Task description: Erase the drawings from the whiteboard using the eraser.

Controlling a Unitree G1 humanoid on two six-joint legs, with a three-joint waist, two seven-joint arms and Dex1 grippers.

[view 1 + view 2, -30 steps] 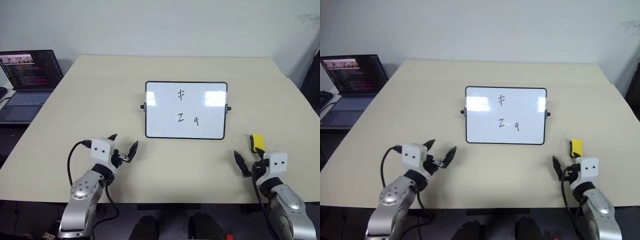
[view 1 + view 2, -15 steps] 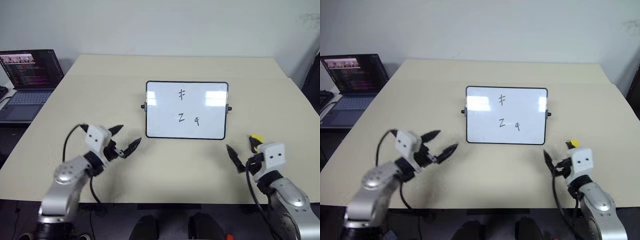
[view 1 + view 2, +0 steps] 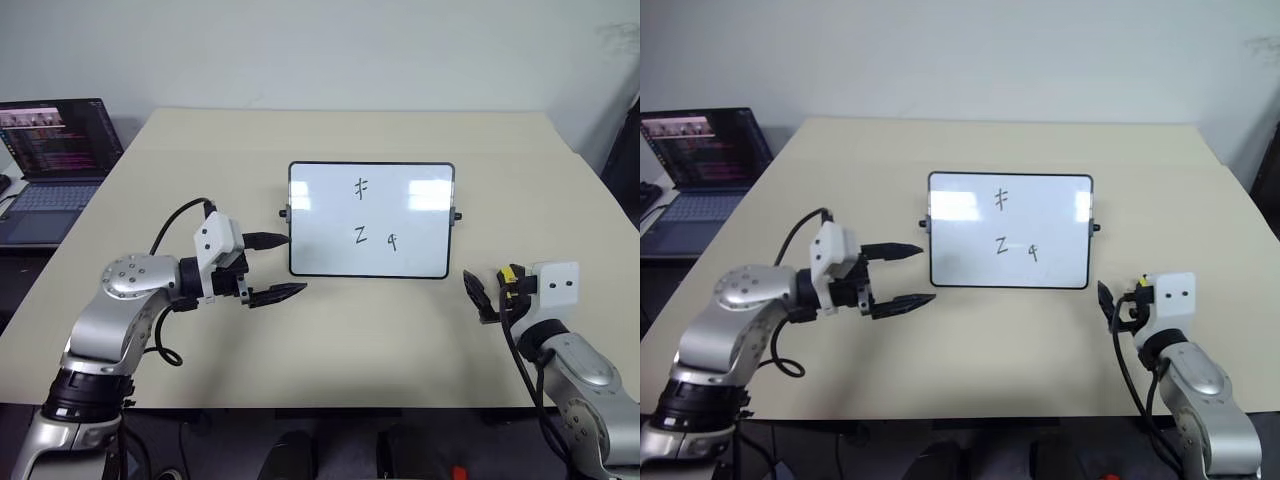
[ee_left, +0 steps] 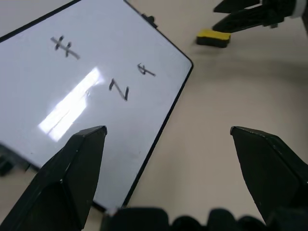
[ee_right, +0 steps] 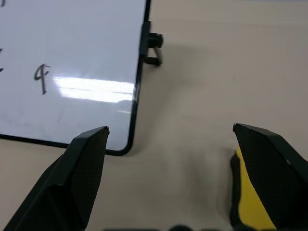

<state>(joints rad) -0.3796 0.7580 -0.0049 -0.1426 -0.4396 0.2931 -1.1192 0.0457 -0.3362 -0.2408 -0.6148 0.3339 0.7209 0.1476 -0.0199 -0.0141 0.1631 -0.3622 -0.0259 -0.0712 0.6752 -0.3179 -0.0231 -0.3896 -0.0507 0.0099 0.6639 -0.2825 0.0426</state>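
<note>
Up close, eraser lies beside right claw's finger.

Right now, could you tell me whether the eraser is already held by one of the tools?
No, the yellow eraser lies on the table, with the right tool open beside it.

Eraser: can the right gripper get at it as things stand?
Probably yes. The yellow eraser lies on the bare table right beside one finger of the open right gripper, clear of the whiteboard, with nothing between them.
</note>
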